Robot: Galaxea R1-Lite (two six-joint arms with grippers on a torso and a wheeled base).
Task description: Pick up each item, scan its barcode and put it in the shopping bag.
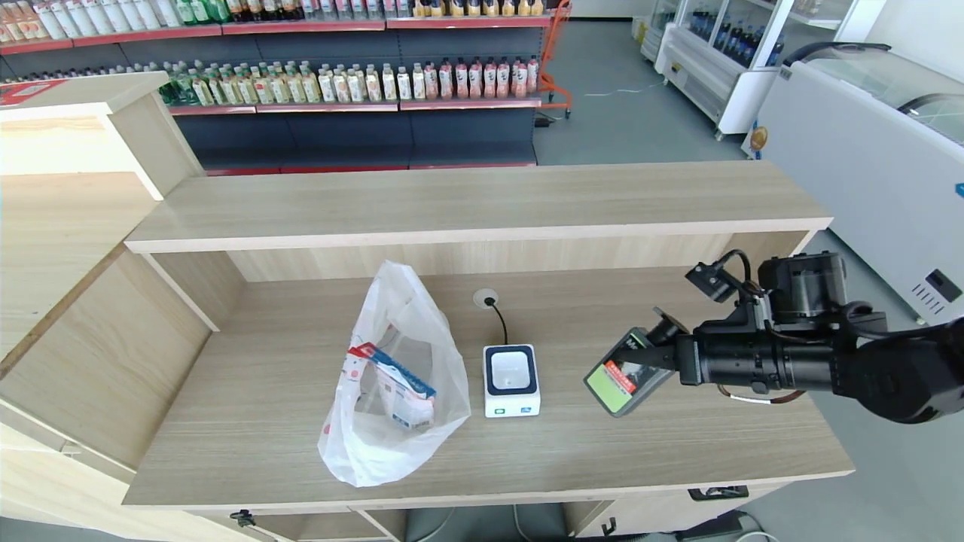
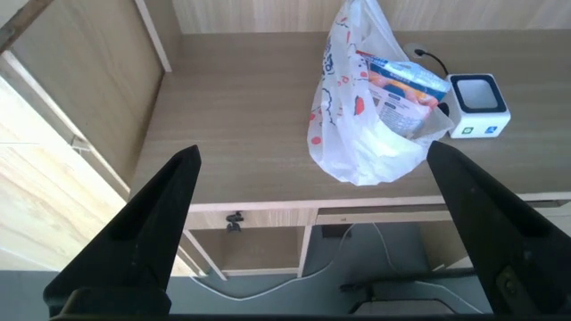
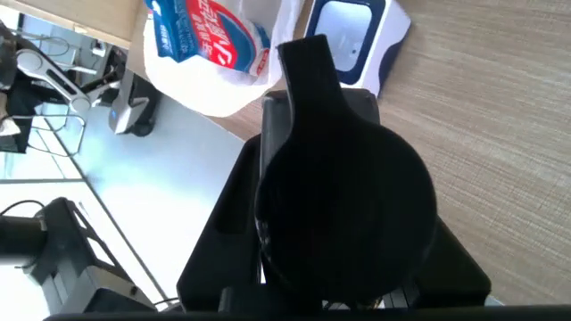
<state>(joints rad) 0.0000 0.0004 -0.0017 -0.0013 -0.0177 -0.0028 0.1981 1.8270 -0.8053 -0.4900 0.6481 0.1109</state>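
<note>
The right claw (image 1: 654,352) is clenched on a flat dark packet (image 1: 621,376) with a green-red label, above the light wooden desk (image 1: 678,452). To its left stands the white cube scanner (image 1: 511,380), and further left the thin white plastic shopping bag (image 1: 392,421). The left claw (image 2: 312,156) is released, empty.

A small supermarket is shown: long red-edged shelves (image 1: 354,105) stocked with rows of bottled drinks, white glass-topped chest freezers (image 1: 866,150) beside the aisle, and a light wooden checkout counter (image 1: 602,459) on which a white square barcode scanner (image 1: 511,380) is set
</note>
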